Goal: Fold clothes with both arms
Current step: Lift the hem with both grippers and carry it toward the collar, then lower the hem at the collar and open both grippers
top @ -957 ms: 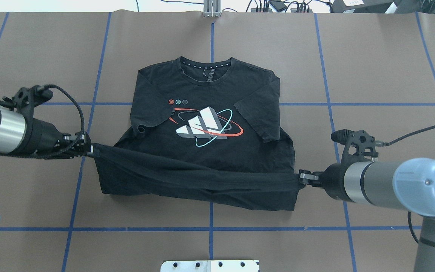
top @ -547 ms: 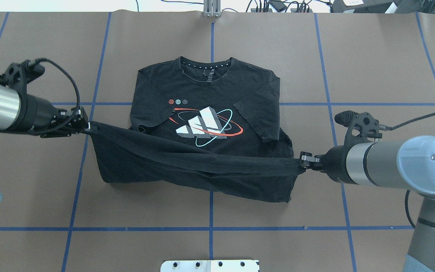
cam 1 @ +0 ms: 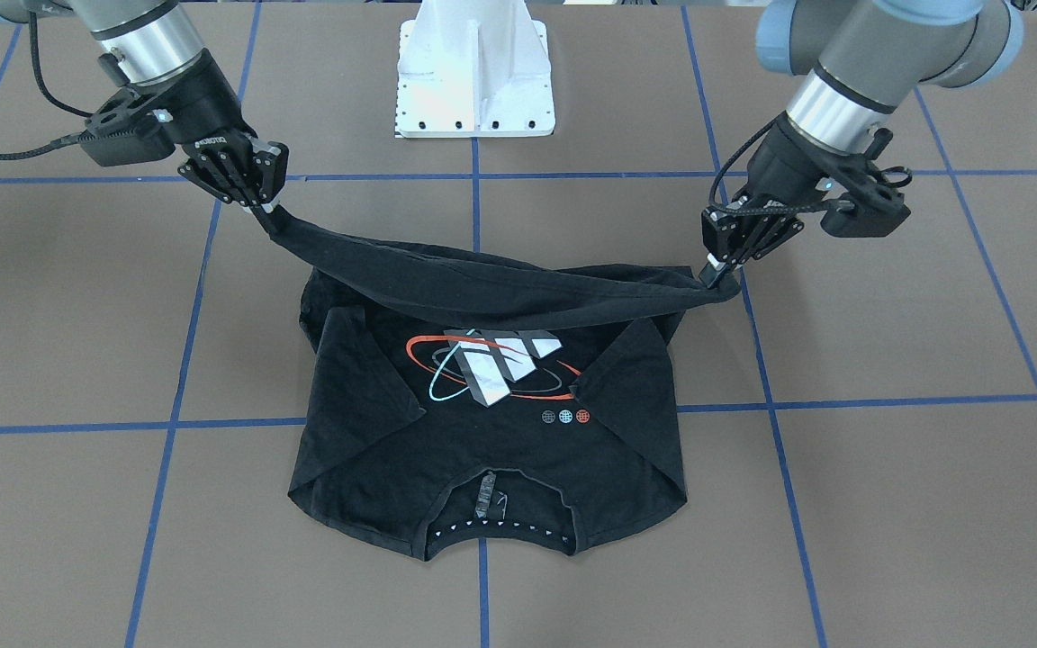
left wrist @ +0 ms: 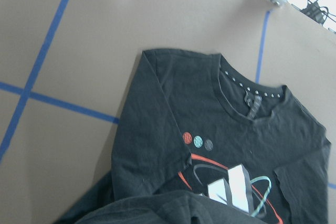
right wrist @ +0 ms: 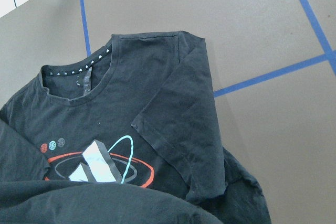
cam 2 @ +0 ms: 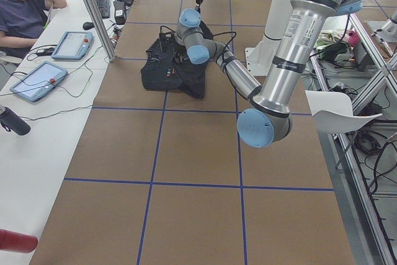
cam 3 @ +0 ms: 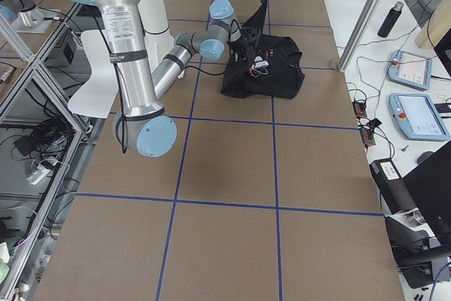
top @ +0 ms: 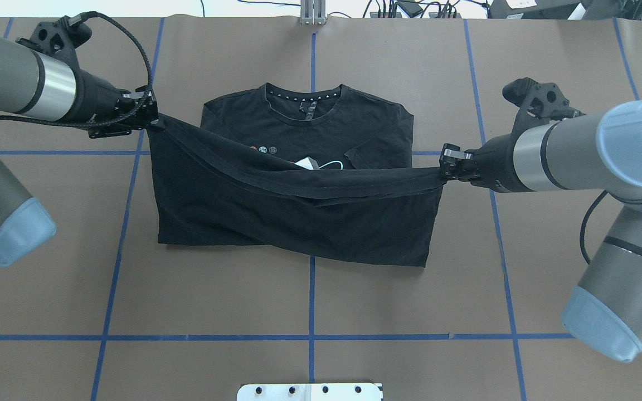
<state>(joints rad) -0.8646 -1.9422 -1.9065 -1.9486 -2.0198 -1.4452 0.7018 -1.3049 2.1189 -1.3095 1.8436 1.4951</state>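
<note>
The black T-shirt [top: 298,217] lies on the brown table with its collar [top: 304,97] at the far side and both sleeves folded inward. Its white graphic [cam 1: 496,360] with red and cyan ovals shows in the front-facing view and is mostly covered in the overhead view. My left gripper [top: 151,120] is shut on the hem's left corner. My right gripper [top: 444,162] is shut on the hem's right corner. They hold the hem [cam 1: 500,279] stretched in the air above the shirt's chest. The shirt also shows in the left wrist view [left wrist: 220,145] and the right wrist view [right wrist: 121,135].
The table is covered in brown paper with a blue tape grid [top: 311,301]. The white pedestal base [cam 1: 473,72] stands at the robot's side. An aluminium post [top: 312,14] and cables sit at the far edge. A seated operator [cam 2: 25,10] and tablets [cam 2: 37,79] are beside the table.
Both grippers have carried the hem away from the robot toward the collar and lifted it. The lower half of the shirt now covers most of the graphic in the overhead view.
</note>
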